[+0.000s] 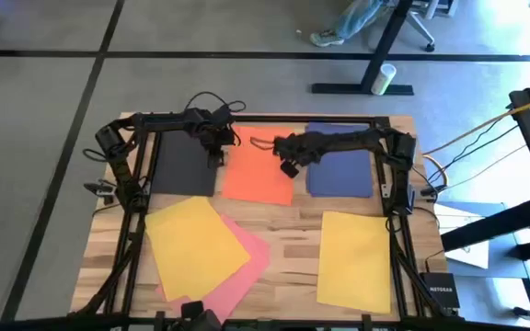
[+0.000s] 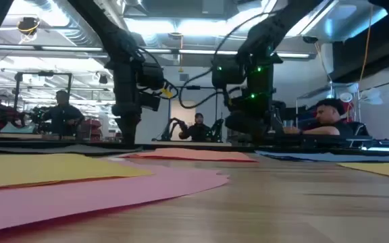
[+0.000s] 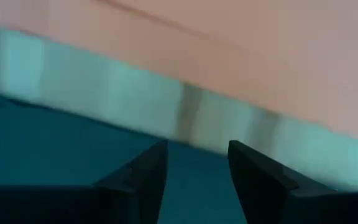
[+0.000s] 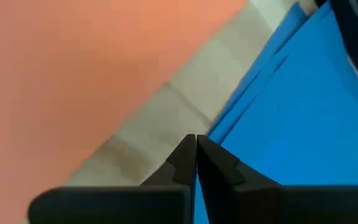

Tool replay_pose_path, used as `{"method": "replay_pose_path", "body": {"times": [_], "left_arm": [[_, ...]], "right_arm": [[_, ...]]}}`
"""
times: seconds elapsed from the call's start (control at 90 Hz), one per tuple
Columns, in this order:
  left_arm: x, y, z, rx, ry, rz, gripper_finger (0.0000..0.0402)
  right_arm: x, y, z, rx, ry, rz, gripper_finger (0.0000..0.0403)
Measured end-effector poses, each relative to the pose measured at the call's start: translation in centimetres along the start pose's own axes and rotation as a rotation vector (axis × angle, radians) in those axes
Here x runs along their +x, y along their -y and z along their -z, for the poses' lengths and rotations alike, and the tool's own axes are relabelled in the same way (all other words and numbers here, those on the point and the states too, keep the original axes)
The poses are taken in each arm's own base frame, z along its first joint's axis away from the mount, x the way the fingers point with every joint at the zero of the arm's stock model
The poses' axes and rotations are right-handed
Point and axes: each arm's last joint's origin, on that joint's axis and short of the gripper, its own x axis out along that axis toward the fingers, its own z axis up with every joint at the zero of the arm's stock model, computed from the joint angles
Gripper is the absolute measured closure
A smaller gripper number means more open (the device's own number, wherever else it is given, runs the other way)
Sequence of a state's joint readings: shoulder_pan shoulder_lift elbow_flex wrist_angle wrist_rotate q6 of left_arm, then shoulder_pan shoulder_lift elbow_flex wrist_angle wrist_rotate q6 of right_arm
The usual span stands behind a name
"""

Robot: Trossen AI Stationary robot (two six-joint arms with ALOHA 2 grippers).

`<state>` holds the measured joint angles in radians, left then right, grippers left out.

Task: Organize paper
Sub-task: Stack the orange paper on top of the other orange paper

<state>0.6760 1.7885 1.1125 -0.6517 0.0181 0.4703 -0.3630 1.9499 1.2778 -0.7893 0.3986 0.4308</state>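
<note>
Three sheets are laid in a row across the far side of the table, apparently already sorted: black (image 1: 184, 164) under the left gripper (image 1: 215, 158), whose fingers are parted, orange-red (image 1: 258, 175) between both, navy (image 1: 339, 172) beside the clenched, empty right gripper (image 1: 289, 169); yellow (image 1: 354, 259) and pink (image 1: 247, 272) sheets are left nearer

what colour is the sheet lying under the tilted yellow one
Pink sheet, clearest in the high view.

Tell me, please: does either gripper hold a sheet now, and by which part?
Nothing is visibly held. The left gripper is open over the black sheet; the right gripper is shut, by the navy sheet's edge.
</note>
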Motion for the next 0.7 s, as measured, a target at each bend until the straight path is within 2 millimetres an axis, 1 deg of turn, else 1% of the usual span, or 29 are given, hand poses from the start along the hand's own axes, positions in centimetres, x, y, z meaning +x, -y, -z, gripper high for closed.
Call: {"method": "replay_pose_path", "body": {"times": [0.111,0.211,0.311,0.433,0.567,0.7], "left_arm": [[0.1,-0.2,-0.3,0.0,0.036,-0.019,0.0246],[0.1,-0.2,-0.3,0.0,0.038,-0.02,0.0247],[0.1,-0.1,-0.2,-0.003,0.034,-0.017,0.0247],[0.1,-0.1,-0.2,-0.003,0.033,-0.017,0.0247],[0.1,-0.1,-0.2,-0.004,0.029,-0.019,0.0247],[0.1,-0.2,-0.2,-0.004,0.03,-0.02,0.0247]], "right_arm": [[0.4,0.5,-1.0,0.001,0.024,-0.105,0.0402],[0.9,0.2,-1.7,-0.01,0.054,-0.202,0.0403],[1.8,0.1,-1.6,-0.028,0.028,-0.176,0.0403],[2.1,0.2,-1.4,-0.029,0.018,-0.146,0.0403],[1.4,0.1,-1.4,-0.031,0.044,-0.13,0.0403],[0.0,0.7,-1.5,-0.033,0.084,-0.095,0.0403]]}}
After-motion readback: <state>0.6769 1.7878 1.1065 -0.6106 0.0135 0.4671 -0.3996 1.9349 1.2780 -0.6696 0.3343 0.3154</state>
